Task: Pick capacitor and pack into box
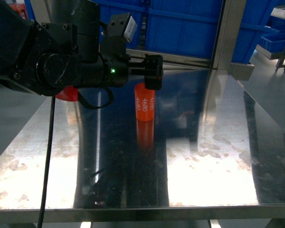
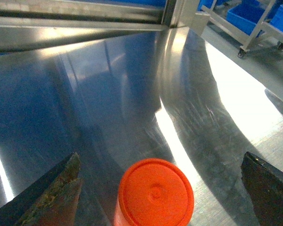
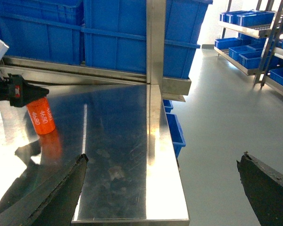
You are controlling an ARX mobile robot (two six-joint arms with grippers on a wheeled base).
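Observation:
The capacitor (image 1: 145,105) is an orange-red cylinder with white "4680" print, standing upright on the steel table (image 1: 213,156). My left gripper (image 1: 148,81) hangs over its top, open. In the left wrist view the capacitor's round cap (image 2: 155,193) lies between the two dark fingers (image 2: 61,181), with a gap on each side. The right wrist view shows the capacitor (image 3: 42,120) far left under the left gripper (image 3: 23,92). My right gripper (image 3: 164,156) is open and holds nothing, at the table's right front corner. The box is out of view.
Large blue bins (image 1: 180,23) stand behind the table, with a steel post (image 1: 225,33) at the back right. A red part (image 1: 66,93) shows behind the left arm. Right of the table are grey floor, a low blue bin (image 3: 177,132) and shelves of blue bins (image 3: 254,19).

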